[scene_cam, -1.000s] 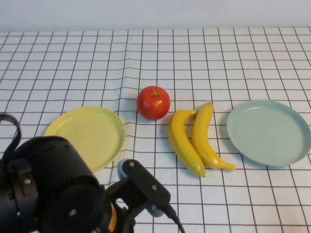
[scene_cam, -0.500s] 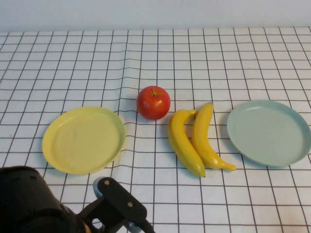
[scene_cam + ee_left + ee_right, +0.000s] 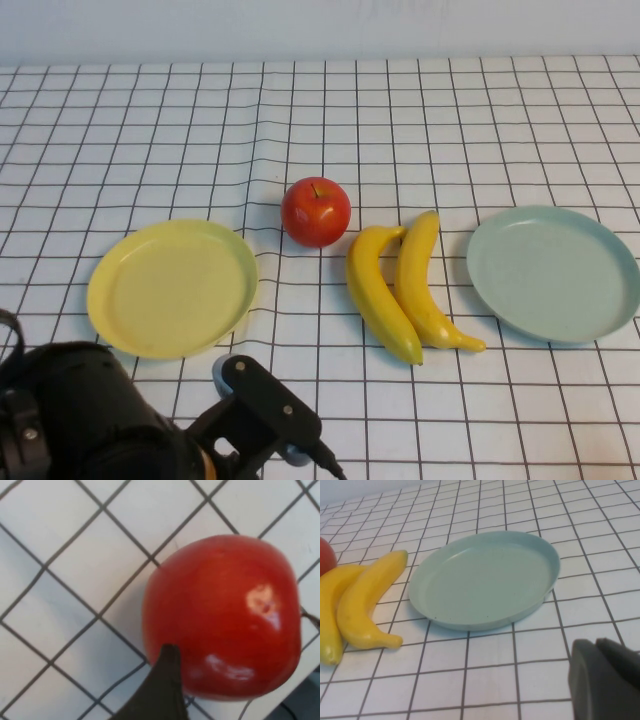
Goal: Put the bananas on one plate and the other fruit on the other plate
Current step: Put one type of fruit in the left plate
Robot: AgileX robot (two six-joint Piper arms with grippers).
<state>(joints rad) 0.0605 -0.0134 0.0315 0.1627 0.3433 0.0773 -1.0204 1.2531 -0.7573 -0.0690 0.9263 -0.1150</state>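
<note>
Two apples, though only one shows from above. At the near left corner of the desk my left arm fills the raised camera's view and hides my left tool and whatever is under it. Its wrist camera shows the left tool set wide over the hidden apple, which lies on the checked cloth with its stem out sideways at the picture's edge. One dark fingertip overlaps the apple's skin. I cannot tell whether it presses. The other finger is cut off at the frame corner.

Next comes the yellow plate, bare, just beyond my arm. To its right and a little farther back the far apple stands apart from the plate, stem up.

Right of that apple, the bananas lie side by side and touching. Their long axes run from far to near and lean slightly right at the near end. Both near tips point toward the near right, and the left banana's far end hooks over to meet its neighbour.

The blue-green plate lies just beside them on the right, bare, its rim clipped by the picture's edge.

My right tool is out of the raised view. Its own camera shows it pinched closed and holding nothing, low over the cloth on the near side of that plate, with only its dark tips in frame.
</note>
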